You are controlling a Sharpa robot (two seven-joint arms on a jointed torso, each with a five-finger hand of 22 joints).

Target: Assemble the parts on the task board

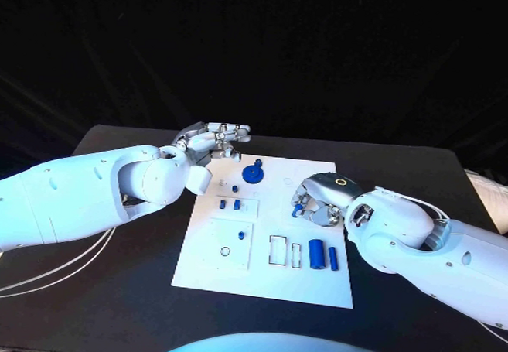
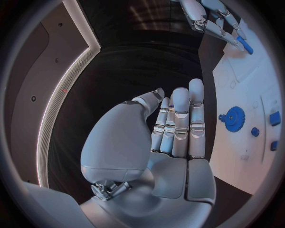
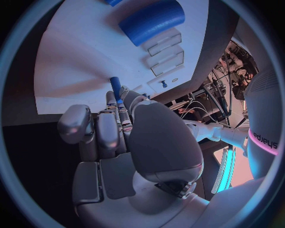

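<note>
two blue cylinders (image 1: pixel 325 255) lie near-far on task board (image 1: pixel 206 275); right hand (image 1: pixel 318 205) pinches blue peg (image 3: pixel 115 88); left hand (image 1: pixel 217 138) empty, fingers straight.

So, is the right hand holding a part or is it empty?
Holding: the right hand pinches a small blue peg in its fingertips, above the task board.

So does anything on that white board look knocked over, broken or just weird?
Nothing stands out. The task board lies flat and square on the table. Two blue cylinders lie neatly side by side, the blue gear sits on the board, and the right hand holds a small blue peg.
</note>
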